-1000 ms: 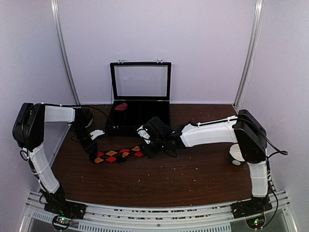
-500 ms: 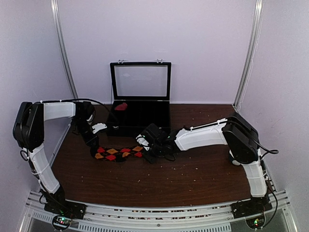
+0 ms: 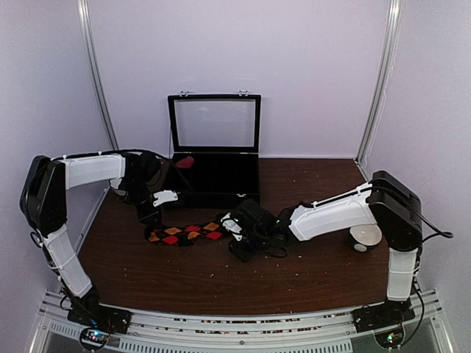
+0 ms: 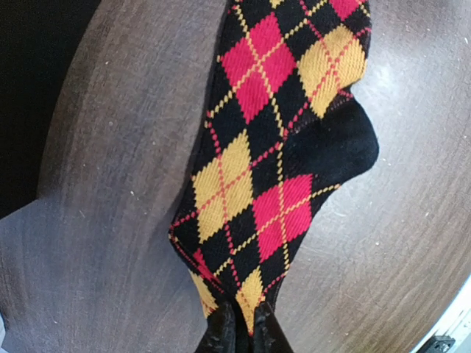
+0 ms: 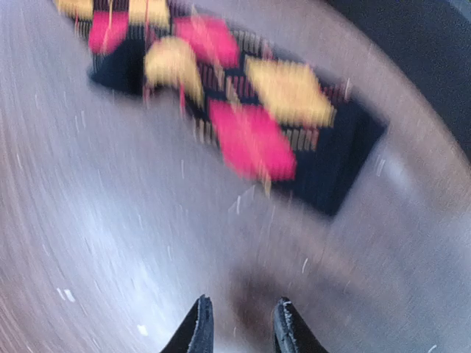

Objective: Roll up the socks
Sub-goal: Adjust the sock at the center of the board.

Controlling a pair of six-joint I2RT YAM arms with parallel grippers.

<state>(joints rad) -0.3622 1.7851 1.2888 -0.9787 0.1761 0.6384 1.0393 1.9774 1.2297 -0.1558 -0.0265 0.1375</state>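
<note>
One sock (image 3: 185, 234), black argyle, lies stretched flat on the surface (image 3: 294, 287) just in front of the box (image 3: 213, 184). From above, the left fingers (image 3: 152, 219) sit at the sock's end, off the box's left front corner. The right fingers (image 3: 234, 234) have backed off the other end, which they covered a second ago, and now stand just beside it. A red scrap (image 3: 184, 162) inside the box may be the second sock; I cannot tell.

Left wrist: the fingers are pressed together on the sock's tip, pinching it.

Right wrist, blurred by motion: the fingers stand slightly spread with only bare surface between them, the sock ahead. The sock looks laid out straight, and rolling has not begun.
</note>
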